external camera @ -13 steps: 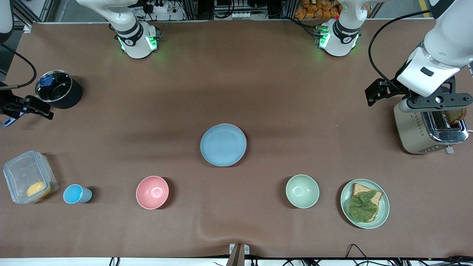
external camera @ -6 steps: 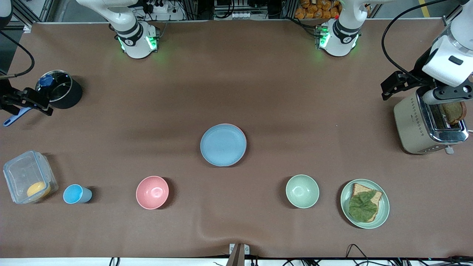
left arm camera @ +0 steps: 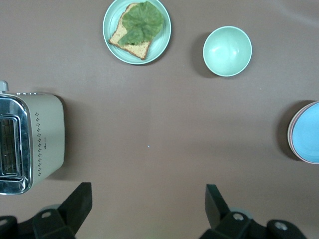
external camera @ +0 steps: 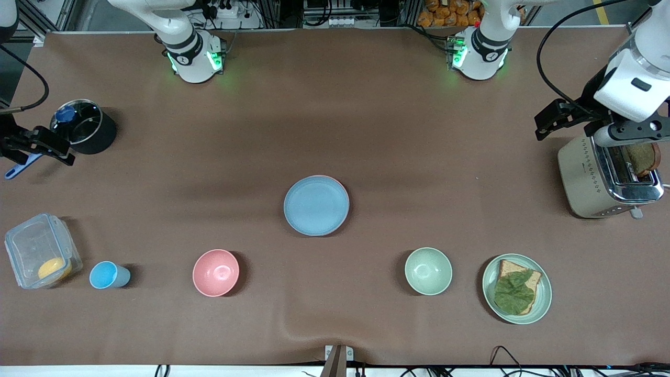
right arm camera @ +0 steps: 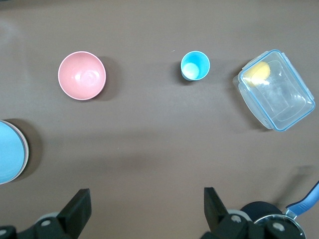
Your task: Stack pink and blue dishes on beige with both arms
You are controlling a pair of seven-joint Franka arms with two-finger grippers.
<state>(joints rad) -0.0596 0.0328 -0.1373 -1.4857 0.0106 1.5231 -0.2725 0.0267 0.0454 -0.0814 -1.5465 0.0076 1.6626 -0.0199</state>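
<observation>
Blue plate (external camera: 316, 205) lay at the middle of the table (external camera: 366, 131), topping a stack; a thin pink rim (external camera: 343, 186) of the pink plate peeked out under its edge on the side toward the left arm's end. I could not make out the beige plate beneath them.

Left gripper (left arm camera: 148, 211) hung high over the left arm's end of the table, beside the toaster (external camera: 607, 178), fingers spread wide and holding nothing. Right gripper (right arm camera: 147, 213) hung over the right arm's end, beside the black pot (external camera: 84, 126), likewise spread and empty.

Nearer the front camera than the stack stood a row: a clear lidded box (external camera: 41, 250), a small blue cup (external camera: 108, 275), a pink bowl (external camera: 215, 272), a green bowl (external camera: 428, 270), and a green plate (external camera: 544, 298) carrying bread topped with a leaf (external camera: 514, 291).
</observation>
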